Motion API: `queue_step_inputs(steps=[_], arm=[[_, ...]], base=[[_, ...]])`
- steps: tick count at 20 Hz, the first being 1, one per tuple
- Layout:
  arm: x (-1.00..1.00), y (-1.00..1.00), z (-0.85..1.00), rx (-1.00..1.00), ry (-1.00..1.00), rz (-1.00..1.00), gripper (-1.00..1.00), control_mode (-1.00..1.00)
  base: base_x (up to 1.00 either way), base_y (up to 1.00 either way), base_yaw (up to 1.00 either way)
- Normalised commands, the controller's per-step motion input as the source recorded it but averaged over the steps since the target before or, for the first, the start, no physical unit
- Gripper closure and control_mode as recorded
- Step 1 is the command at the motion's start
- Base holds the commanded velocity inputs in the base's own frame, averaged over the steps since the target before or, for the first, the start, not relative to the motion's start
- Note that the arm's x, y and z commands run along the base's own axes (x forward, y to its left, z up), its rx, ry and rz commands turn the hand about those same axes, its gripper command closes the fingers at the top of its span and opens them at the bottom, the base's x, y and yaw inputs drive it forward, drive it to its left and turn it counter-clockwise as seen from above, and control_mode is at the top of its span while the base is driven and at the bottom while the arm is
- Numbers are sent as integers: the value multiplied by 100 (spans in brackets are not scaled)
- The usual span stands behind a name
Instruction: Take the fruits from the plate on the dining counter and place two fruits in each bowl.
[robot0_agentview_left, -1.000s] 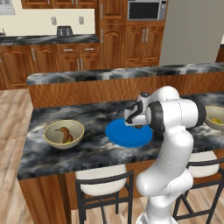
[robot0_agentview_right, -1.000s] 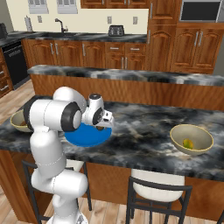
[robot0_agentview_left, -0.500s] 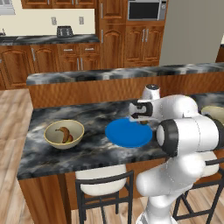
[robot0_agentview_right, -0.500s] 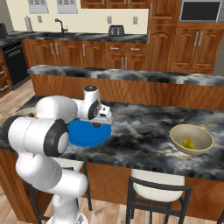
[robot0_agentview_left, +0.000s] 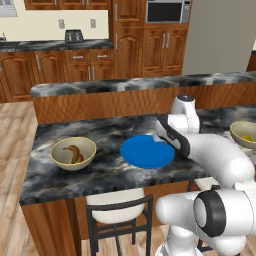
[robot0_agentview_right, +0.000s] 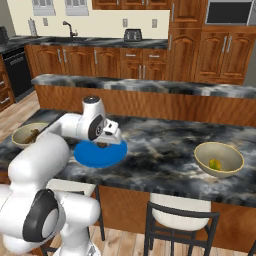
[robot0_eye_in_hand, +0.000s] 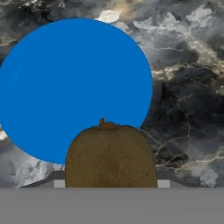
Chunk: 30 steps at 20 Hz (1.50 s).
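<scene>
My gripper (robot0_agentview_right: 103, 143) hangs just above the right rim of the blue plate (robot0_eye_in_hand: 65, 83), shut on a dark brown ball (robot0_eye_in_hand: 111, 154) of fruit. The ball sits between both fingertips in the hand view. The plate (robot0_agentview_left: 146, 151) lies bare on the dining counter (robot0_agentview_left: 105, 170). The left bowl (robot0_agentview_left: 58, 150) holds a brown curved banana (robot0_agentview_left: 74, 152) with a small orange piece beside it. The right bowl (robot0_agentview_right: 231, 156) holds a yellow-green fruit (robot0_agentview_right: 215, 164).
A raised ledge (robot0_agentview_left: 125, 87) runs along the counter's far side. Stools (robot0_agentview_left: 117, 217) stand below its near edge. Kitchen cabinets (robot0_agentview_right: 120, 60) with a toaster line the back wall.
The arm's elbow has swung down and toward the cameras. The hand has stayed over the plate's right edge with the ball in its grip.
</scene>
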Motion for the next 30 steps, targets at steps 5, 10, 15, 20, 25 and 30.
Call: queue_step_inputs(steps=[5,10,15,20,25,30], arm=[[-40,15,64,0,1,0,100,-100],[-39,33,26,-7,0,0,100,-100],[-7,11,9,-3,0,-1,100,100],[0,0,0,0,0,0,100,100],[0,0,0,0,0,0,100,100],[0,0,0,0,0,0,100,100]], base=[[0,0,0],[0,0,0],[-47,-4,0],[-93,-81,-5],[-13,-100,-4],[20,-100,-1]])
